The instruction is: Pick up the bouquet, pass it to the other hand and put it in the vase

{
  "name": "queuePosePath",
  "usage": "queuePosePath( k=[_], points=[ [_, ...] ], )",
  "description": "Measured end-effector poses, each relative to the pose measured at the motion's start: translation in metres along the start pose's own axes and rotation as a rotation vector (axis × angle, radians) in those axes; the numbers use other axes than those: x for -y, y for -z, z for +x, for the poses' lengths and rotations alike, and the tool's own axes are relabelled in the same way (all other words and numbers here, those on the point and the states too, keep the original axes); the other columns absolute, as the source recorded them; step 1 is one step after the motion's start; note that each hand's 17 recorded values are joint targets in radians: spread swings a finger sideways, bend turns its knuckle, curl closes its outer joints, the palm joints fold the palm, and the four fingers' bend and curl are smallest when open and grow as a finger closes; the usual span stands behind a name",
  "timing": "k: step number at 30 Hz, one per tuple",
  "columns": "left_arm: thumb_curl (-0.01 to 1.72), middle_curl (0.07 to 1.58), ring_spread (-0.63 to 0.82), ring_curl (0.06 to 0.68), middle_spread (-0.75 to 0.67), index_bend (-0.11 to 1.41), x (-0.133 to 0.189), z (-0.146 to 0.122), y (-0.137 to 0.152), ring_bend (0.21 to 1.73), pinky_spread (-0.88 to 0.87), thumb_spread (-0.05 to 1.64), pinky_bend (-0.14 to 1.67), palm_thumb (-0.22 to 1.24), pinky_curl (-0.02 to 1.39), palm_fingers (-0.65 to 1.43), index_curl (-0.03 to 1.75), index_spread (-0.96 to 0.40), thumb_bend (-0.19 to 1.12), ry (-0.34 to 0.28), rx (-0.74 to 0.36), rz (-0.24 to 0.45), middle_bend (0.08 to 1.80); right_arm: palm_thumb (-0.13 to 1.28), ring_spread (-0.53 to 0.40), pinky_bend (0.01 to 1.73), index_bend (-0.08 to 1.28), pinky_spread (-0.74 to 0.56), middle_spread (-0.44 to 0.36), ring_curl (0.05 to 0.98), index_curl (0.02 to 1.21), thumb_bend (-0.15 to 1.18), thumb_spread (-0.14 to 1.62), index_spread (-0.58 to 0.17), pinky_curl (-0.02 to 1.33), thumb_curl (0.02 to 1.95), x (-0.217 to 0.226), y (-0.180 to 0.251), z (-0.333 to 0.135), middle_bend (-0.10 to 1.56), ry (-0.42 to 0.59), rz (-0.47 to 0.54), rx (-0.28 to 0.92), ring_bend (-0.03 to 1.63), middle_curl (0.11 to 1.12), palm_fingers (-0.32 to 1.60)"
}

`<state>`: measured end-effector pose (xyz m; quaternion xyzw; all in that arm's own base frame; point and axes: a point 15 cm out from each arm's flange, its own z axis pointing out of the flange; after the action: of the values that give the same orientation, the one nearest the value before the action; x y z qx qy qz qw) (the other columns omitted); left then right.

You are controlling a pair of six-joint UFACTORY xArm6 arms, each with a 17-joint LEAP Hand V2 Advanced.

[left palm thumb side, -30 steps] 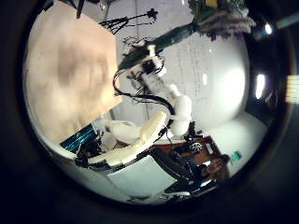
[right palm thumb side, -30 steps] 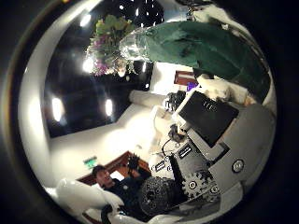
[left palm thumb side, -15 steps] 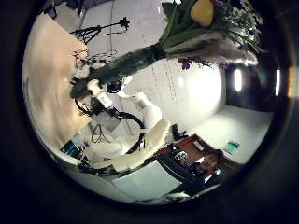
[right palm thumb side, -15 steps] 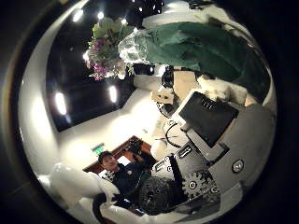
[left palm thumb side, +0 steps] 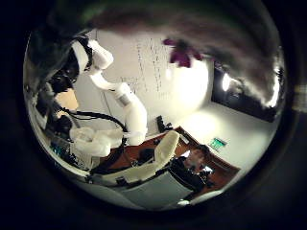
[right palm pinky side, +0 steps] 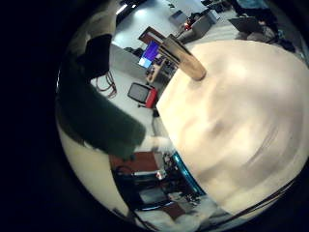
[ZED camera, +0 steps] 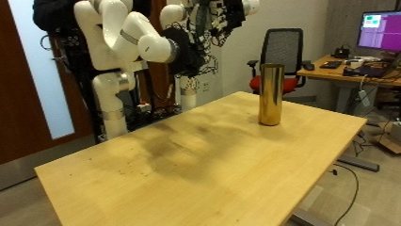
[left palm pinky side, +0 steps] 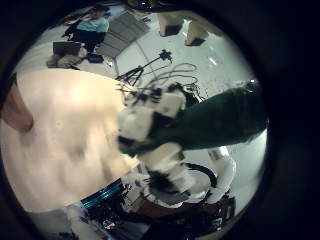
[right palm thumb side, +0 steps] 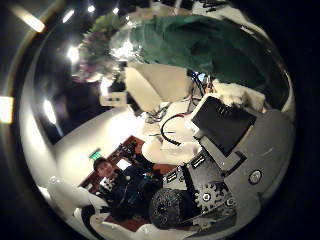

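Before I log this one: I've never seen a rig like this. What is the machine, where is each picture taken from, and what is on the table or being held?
Two white robot arms work at a wooden table, each ending in a hand with fingers. The room shot comes from a fixed camera beside the table. The four round pictures come from very wide-angle cameras on the two palms, looking out at whatever each hand faces. On the table stands a tall gold vase. The right hand has its fingers round a bouquet in dark green wrap, held up off the table. The left hand's fingers cannot be made out.
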<state>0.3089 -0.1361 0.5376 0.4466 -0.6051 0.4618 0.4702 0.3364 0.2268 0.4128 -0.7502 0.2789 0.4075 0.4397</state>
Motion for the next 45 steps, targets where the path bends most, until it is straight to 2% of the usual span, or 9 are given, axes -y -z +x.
queuePosePath(
  k=[2, 4, 9, 19, 21, 24, 28, 35, 45],
  points=[
    [0.35, 0.45, 0.17, 0.199, -0.03, 0.14, 0.001, 0.002, 0.001, 0.63, 0.11, 0.79, 0.34, 0.37, 0.29, 0.57, 0.27, 0.18, -0.01, 0.016, -0.015, 0.006, 0.54, 1.21, -0.181, 1.08, 1.05, -0.25, -0.113, 0.641, 0.98, -0.02, 0.26, -0.257, 1.07, 0.97, 0.002, -0.001, 0.001, 1.37, 0.002, 0.003, -0.009, 1.44, 0.76, 1.13],
    [0.37, 0.55, -0.25, 0.268, -0.24, 0.07, 0.002, 0.001, 0.002, 0.86, -0.32, 0.83, 0.68, 0.53, 0.38, 0.87, 0.19, 0.08, 0.0, 0.033, -0.013, 0.001, 0.76, 1.21, -0.181, 1.08, 1.05, -0.25, -0.113, 0.641, 0.98, -0.02, 0.26, -0.257, 1.08, 0.97, 0.002, -0.002, 0.002, 1.37, -0.001, 0.003, -0.009, 1.44, 0.76, 1.13],
    [0.38, 0.7, -0.48, 0.412, -0.41, 0.14, 0.003, 0.0, 0.003, 1.18, -0.61, 0.85, 1.04, 0.69, 0.51, 0.98, 0.08, -0.06, -0.01, 0.053, -0.019, -0.005, 0.86, 1.21, -0.181, 1.08, 1.06, -0.25, -0.113, 0.642, 0.99, -0.02, 0.26, -0.26, 1.08, 0.97, 0.003, -0.002, 0.002, 1.37, 0.0, 0.005, -0.013, 1.44, 0.76, 1.13],
    [0.54, 0.97, -0.44, 0.555, -0.57, 0.73, 0.018, 0.012, 0.019, 1.37, -0.56, 0.69, 1.26, 1.08, 0.65, 1.14, 0.04, -0.44, -0.01, -0.043, -0.011, 0.164, 0.94, 1.0, -0.194, 1.11, 0.98, -0.27, -0.126, 0.63, 0.97, -0.06, 0.61, -0.263, 1.05, 0.88, 0.004, 0.012, 0.027, 1.31, -0.068, 0.091, -0.028, 1.4, 0.74, 1.09],
    [0.61, 1.01, -0.43, 0.575, -0.58, 0.88, 0.018, 0.015, 0.02, 1.41, -0.54, 0.56, 1.26, 1.11, 0.67, 1.1, 0.06, -0.5, -0.02, -0.059, 0.002, 0.167, 0.98, 0.9, -0.212, 1.11, 0.8, -0.33, -0.164, 0.614, 0.94, -0.07, 0.66, -0.275, 0.99, 0.81, -0.005, 0.013, 0.037, 1.19, -0.114, 0.113, -0.015, 1.34, 0.71, 0.84],
    [0.65, 1.02, -0.43, 0.587, -0.59, 0.95, 0.019, 0.017, 0.02, 1.42, -0.54, 0.5, 1.27, 1.12, 0.69, 1.08, 0.07, -0.53, -0.02, -0.07, 0.009, 0.167, 1.0, 0.86, -0.192, 0.99, 0.48, -0.35, -0.118, 0.589, 0.83, -0.04, 0.8, -0.272, 0.95, 0.74, -0.009, 0.015, 0.043, 0.91, -0.152, 0.124, -0.008, 1.2, 0.62, -0.01],
    [0.7, 1.04, -0.43, 0.599, -0.59, 1.02, 0.019, 0.019, 0.024, 1.43, -0.53, 0.42, 1.27, 1.13, 0.71, 1.05, 0.08, -0.56, -0.02, -0.089, 0.025, 0.174, 1.03, 0.82, -0.053, 0.71, 0.32, -0.14, -0.031, 0.399, 0.59, -0.04, 0.89, -0.309, 0.76, 0.67, -0.006, 0.015, 0.049, 0.59, -0.174, 0.138, 0.015, 0.88, 0.46, -0.22],
    [0.77, 1.06, -0.42, 0.615, -0.58, 1.1, 0.021, 0.022, 0.038, 1.45, -0.52, 0.32, 1.26, 1.14, 0.74, 1.02, 0.09, -0.59, -0.02, -0.166, 0.11, 0.196, 1.07, 0.74, 0.148, 0.38, 0.1, 0.26, 0.087, 0.235, 0.34, -0.03, 0.95, -0.359, 0.49, 0.53, 0.016, 0.02, 0.049, 0.21, -0.212, 0.235, 0.1, 0.44, 0.31, -0.16],
    [0.85, 1.06, -0.41, 0.629, -0.57, 1.18, 0.037, 0.066, 0.108, 1.49, -0.53, 0.26, 1.25, 1.14, 0.8, 0.99, 0.07, -0.6, -0.02, -0.296, 0.29, 0.363, 1.11, 0.74, 0.173, 0.34, 0.12, 0.28, 0.1, 0.222, 0.2, -0.03, 0.97, -0.372, 0.39, 0.46, 0.024, 0.027, 0.061, 0.16, -0.259, 0.29, 0.141, 0.33, 0.25, -0.12]
  ],
)
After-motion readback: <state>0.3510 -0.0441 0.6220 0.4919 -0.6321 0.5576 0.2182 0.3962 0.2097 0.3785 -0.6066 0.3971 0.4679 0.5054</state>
